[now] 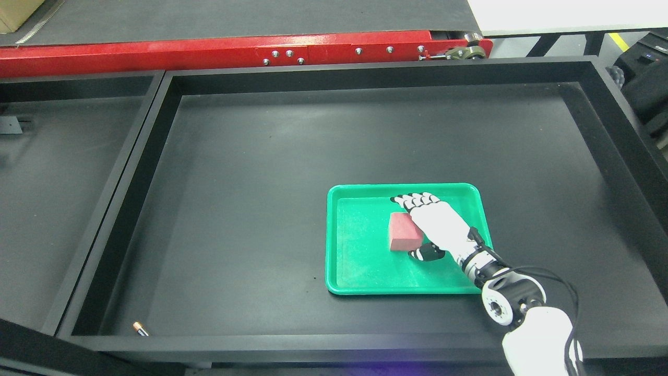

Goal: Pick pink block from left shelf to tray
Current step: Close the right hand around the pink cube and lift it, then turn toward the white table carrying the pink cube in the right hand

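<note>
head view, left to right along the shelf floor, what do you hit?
Small battery at the near left corner → green tray's left rim → pink block in the tray → right hand against the block → tray's right rim.

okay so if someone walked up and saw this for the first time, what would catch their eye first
Probably the bright green tray, right of centre on the big black bin floor. On it lies the pink block, with the white right hand against its right side, fingers open and reaching past its far side. After that, the red rail across the top.
</note>
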Tool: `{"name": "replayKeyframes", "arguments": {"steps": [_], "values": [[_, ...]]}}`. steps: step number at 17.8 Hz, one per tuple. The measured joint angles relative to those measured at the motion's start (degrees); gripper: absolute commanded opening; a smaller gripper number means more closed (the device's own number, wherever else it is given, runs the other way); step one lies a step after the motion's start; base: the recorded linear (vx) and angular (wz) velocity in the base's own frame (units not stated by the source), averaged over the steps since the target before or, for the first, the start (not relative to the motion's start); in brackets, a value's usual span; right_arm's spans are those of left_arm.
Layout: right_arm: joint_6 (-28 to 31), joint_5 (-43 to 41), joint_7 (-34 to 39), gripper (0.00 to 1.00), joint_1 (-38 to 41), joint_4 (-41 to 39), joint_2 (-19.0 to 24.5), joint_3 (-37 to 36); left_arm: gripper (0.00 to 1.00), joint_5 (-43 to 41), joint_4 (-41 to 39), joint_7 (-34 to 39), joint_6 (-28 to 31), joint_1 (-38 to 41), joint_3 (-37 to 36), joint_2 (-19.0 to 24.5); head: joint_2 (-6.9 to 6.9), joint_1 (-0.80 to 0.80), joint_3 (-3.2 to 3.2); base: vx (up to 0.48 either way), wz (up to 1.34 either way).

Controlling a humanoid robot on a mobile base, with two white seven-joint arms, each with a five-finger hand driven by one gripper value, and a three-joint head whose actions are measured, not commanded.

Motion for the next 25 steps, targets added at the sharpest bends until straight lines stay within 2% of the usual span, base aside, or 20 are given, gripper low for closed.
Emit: {"name": "replayKeyframes", "arguments": {"steps": [4,7,10,15,25], "values": [[0.0,0.0,0.1,0.5,-0.1,0.6,0.0,0.0,1.0,0.0,0.0,0.0,0.0,0.0,0.0,0.0,0.0,0.0,0.0,0.0,0.0],[-0.8,0.0,-0.5,0.3,-0.2,1.0,0.0,0.0,1.0,0.0,0.0,0.0,0.0,0.0,0.0,0.0,-0.01,0.0,0.0,0.0,0.0],[-1.9,-0.1,-0.9,0.04,-0.2,1.4,0.0,0.0,1.0,0.0,0.0,0.0,0.0,0.0,0.0,0.0,-0.01,0.0,0.0,0.0,0.0],[-3.8,-0.1,-4.2,0.01,-0.3,1.8,0.0,-0.3,1.0,0.0,0.0,0.0,0.0,0.0,0.0,0.0,-0.01,0.0,0.0,0.0,0.0],[-4.3,-3.1,-17.9,0.02,1.3,-0.7,0.0,-3.2,1.0,0.0,0.0,0.0,0.0,0.0,0.0,0.0,0.0,0.0,0.0,0.005,0.0]]}}
